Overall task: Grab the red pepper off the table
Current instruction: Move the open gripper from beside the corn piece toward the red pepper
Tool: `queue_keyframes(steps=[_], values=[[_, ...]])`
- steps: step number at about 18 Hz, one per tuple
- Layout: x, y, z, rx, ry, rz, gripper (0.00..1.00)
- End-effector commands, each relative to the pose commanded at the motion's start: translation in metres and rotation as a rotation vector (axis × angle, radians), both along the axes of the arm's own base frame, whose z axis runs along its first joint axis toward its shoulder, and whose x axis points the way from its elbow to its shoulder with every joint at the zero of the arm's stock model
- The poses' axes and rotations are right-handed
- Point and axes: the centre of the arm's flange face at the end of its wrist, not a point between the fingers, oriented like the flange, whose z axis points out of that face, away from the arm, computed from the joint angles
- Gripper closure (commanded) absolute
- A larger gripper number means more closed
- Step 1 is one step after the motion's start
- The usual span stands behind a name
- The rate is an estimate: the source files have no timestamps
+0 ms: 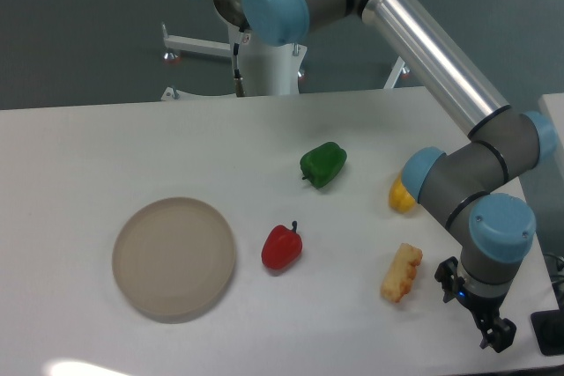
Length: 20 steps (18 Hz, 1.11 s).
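1. Behind everything: dark grey wall, with white metal stand legs at the far edge of the scene.
2. Across most of the view: broad white table, flat and evenly lit, near edge cut off at the bottom.
3. Reaching over the table from the top centre to the lower right: silver-and-grey robot arm with pale blue joint caps, folded down at the right side, wrist pointed toward the tabletop.
4. On the left half of the table: round beige plate, lying flat.
5. At the arm's lower end, near the table's front right corner: small black gripper, well apart from every vegetable; fingers too small and dark to tell whether spread or pressed together; nothing seen between them.
6. Beyond the centre of the table: green pepper, lying on its side.
7. Near the centre, just right of the plate and not touching it: red pepper, glossy, short dark stem pointing up, resting on the table well left of the gripper.
8. Right of the red pepper, near the gripper's left side: pale yellow, bumpy, oblong food piece, lying at a slant.
9. Farther back on the right: yellow pepper, mostly hidden behind the arm's grey elbow joint.
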Motion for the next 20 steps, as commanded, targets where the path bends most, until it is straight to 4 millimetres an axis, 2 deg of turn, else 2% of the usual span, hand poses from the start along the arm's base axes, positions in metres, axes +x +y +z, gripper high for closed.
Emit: queue_keyframes(steps=[5, 9, 11, 13, 18, 20], values=[[0.011, 0.003, 0.012, 0.007, 0.0, 0.004, 0.0], [0.027, -0.006, 0.027, 0.008, -0.026, 0.072, 0.0], [0.041, -0.016, 0.043, 0.008, -0.045, 0.13, 0.0], [0.066, -0.014, 0.054, 0.011, -0.059, 0.167, 0.0], [0.118, -0.038, 0.083, 0.043, -0.156, 0.34, 0.0], [0.141, -0.045, 0.088, 0.041, -0.185, 0.383, 0.0]])
